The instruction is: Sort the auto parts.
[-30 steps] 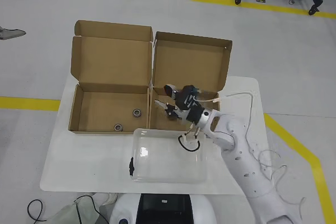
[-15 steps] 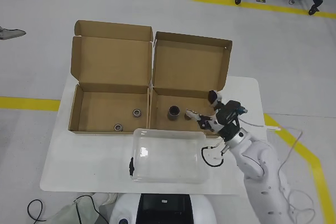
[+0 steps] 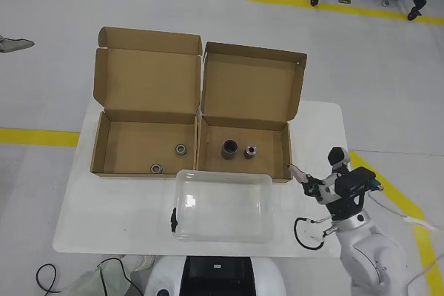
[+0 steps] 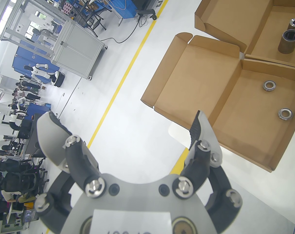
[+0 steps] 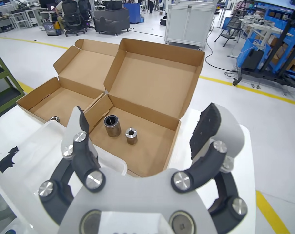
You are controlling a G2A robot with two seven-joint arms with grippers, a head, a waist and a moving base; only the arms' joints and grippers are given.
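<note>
Overhead top camera; both wrist cameras toward shared boxes (image 3: 266,144)

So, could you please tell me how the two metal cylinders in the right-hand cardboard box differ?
The larger cylinder is taller and wider than the smaller cylinder. The larger cylinder is darker with a wide bore; the smaller cylinder is paler with a narrow hole. Both stand upright, side by side without touching, on the floor of the same cardboard box.
</note>
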